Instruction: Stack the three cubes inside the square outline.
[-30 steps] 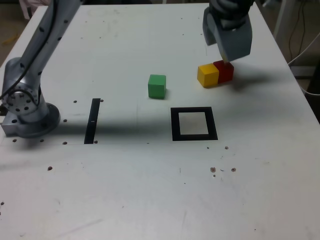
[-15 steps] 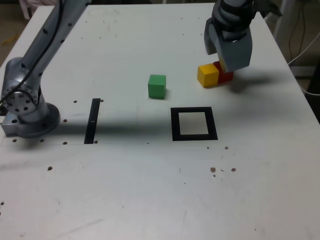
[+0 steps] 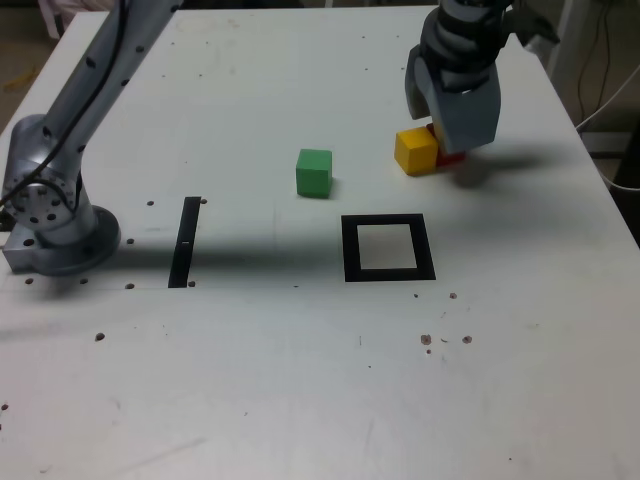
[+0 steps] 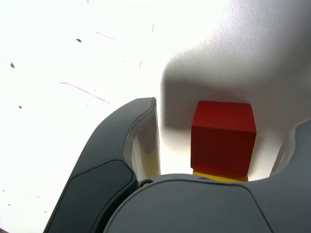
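Exterior view is showing the gripper (image 3: 452,118) hanging over the red cube (image 3: 452,156) at the far right part of the white table (image 3: 300,380). Only a thin red edge of this cube is showing under the grey jaw. The yellow cube (image 3: 416,150) is sitting just beside the red one, touching it, on the exterior view's left of it. The green cube (image 3: 314,172) is standing alone, well apart from the other two, further to the exterior view's left. The square outline (image 3: 388,247) is lying nearer to the camera, below the yellow cube in this view, and its white centre is holding nothing. A narrow black strip (image 3: 185,241) is lying near the arm's base (image 3: 55,215).

Wrist view is showing the red cube (image 4: 223,138) between the two jaws, with white table visible on both sides of it, so the jaws are standing wide apart and are gripping nothing. A thin yellow band of the yellow cube (image 4: 221,176) is appearing at one edge of the red cube.
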